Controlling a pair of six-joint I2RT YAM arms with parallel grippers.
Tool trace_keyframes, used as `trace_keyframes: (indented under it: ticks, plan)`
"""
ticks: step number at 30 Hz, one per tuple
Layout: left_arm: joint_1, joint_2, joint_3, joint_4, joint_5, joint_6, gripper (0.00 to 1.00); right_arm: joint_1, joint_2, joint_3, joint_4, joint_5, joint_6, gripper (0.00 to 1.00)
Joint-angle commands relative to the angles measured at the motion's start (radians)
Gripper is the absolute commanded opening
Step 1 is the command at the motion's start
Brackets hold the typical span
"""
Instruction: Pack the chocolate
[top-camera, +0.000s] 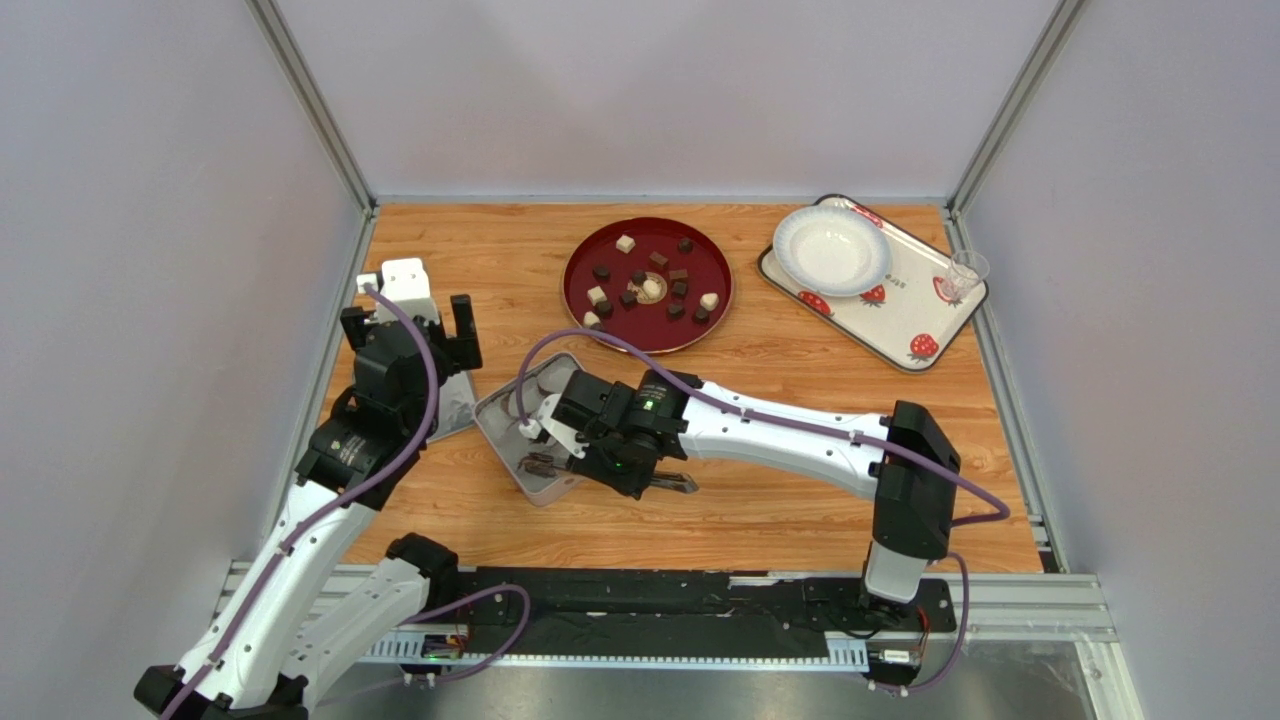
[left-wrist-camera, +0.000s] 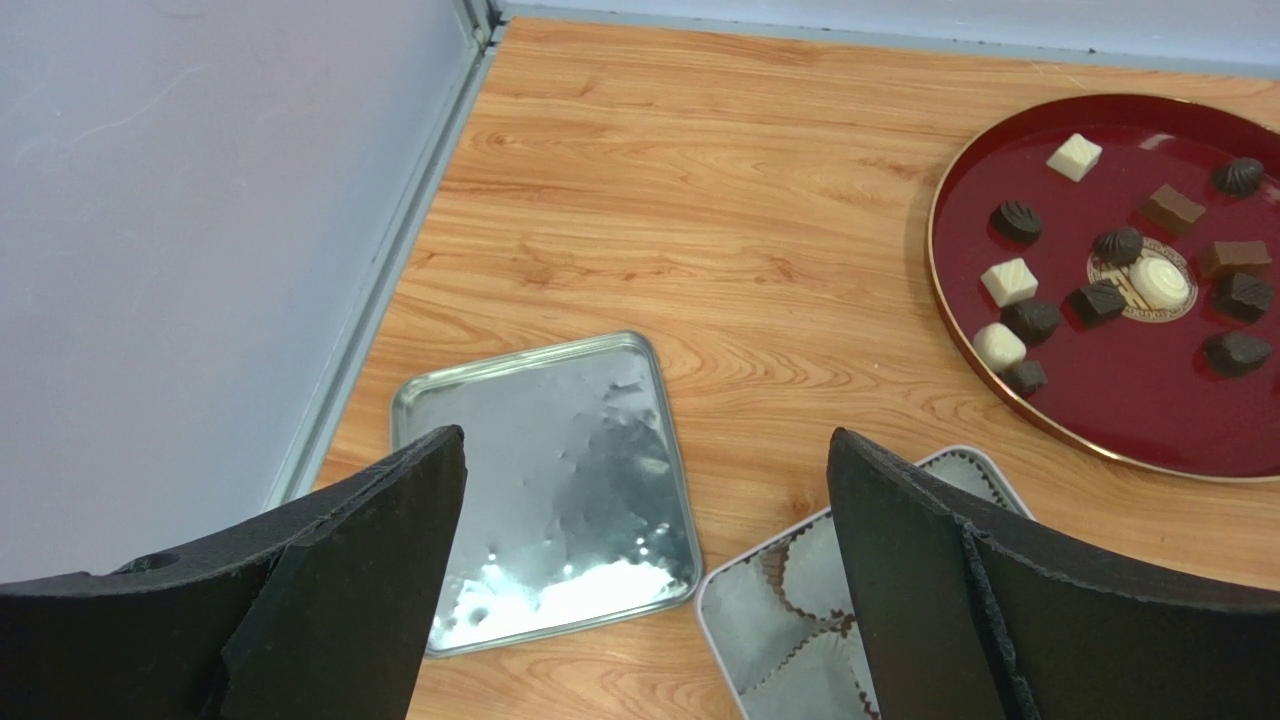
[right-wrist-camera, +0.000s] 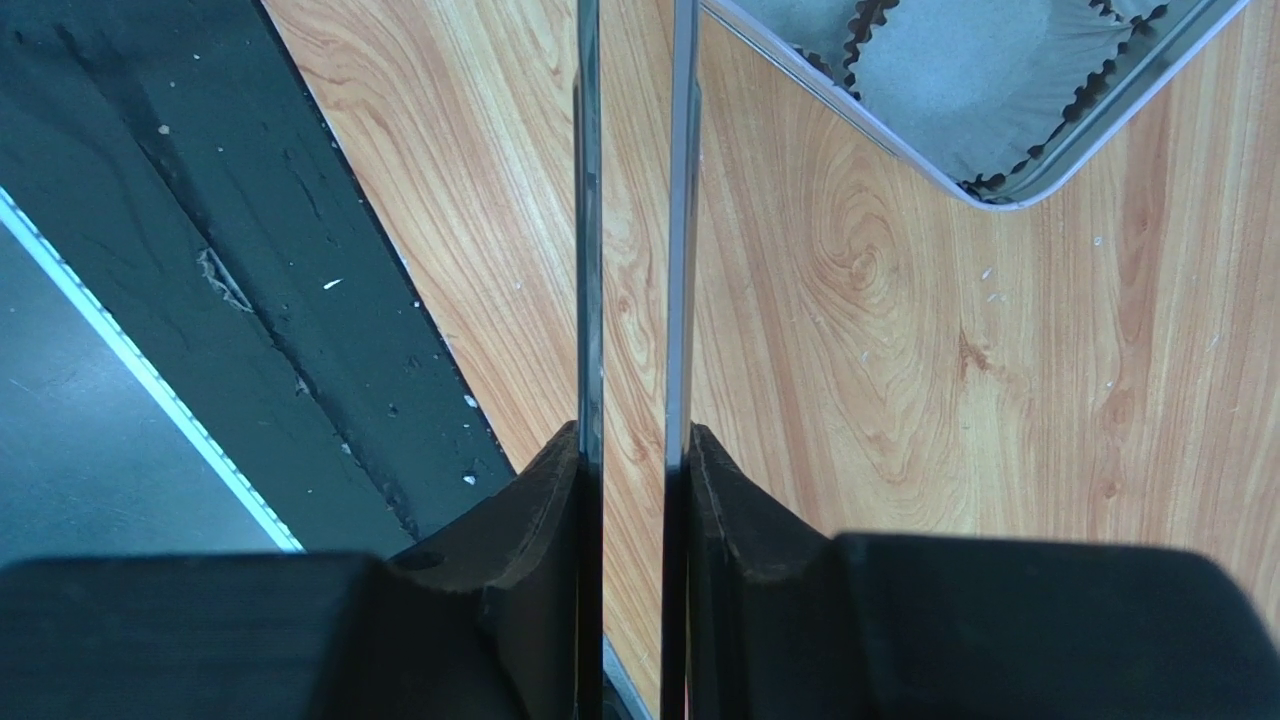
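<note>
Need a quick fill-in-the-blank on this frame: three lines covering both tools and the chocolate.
1. The right tool is shut on the long metal ____.
2. The chocolate pieces lie on a plate coloured ____.
3. The left tool is ____, gripping nothing.

Missing words: tongs; red; open.
</note>
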Motion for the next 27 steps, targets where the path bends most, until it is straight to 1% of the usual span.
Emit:
trace_keyframes:
  ticks: [1,2,7,9,12,13,14,19,23,27]
  plan:
    - [0.005,-0.009,0.001,0.040,-0.014,0.012,0.98,0.005,0.021,-0.001,0.032,0.009,-0.029,0.28]
    - [0.005,-0.009,0.001,0.040,-0.014,0.012,0.98,0.004,0.027,0.002,0.034,0.009,-0.031,0.30]
    - [0.005,-0.006,0.001,0.040,-0.012,0.010,0.98,0.004,0.042,-0.001,0.051,0.009,-0.031,0.31]
    - [0.005,-0.006,0.001,0.040,-0.012,0.012,0.98,0.004,0.045,0.001,0.051,0.009,-0.032,0.33]
    - [0.005,-0.006,0.001,0.040,-0.012,0.012,0.98,0.004,0.044,0.002,0.048,0.009,-0.032,0.40]
    - [0.005,-0.006,0.002,0.040,-0.012,0.012,0.98,0.004,0.042,0.004,0.045,0.009,-0.032,0.41]
    - [0.005,-0.006,0.002,0.038,-0.011,0.012,0.98,0.004,0.038,0.004,0.045,0.042,-0.031,0.41]
    - [0.006,-0.007,0.002,0.038,-0.012,0.013,0.98,0.004,0.024,0.010,0.045,0.050,-0.026,0.41]
    - [0.006,-0.007,0.002,0.038,-0.012,0.010,0.98,0.004,0.002,0.021,0.055,0.055,-0.016,0.39]
    - [0.006,-0.007,0.002,0.038,-0.012,0.012,0.98,-0.007,-0.024,0.047,0.063,0.046,-0.009,0.34]
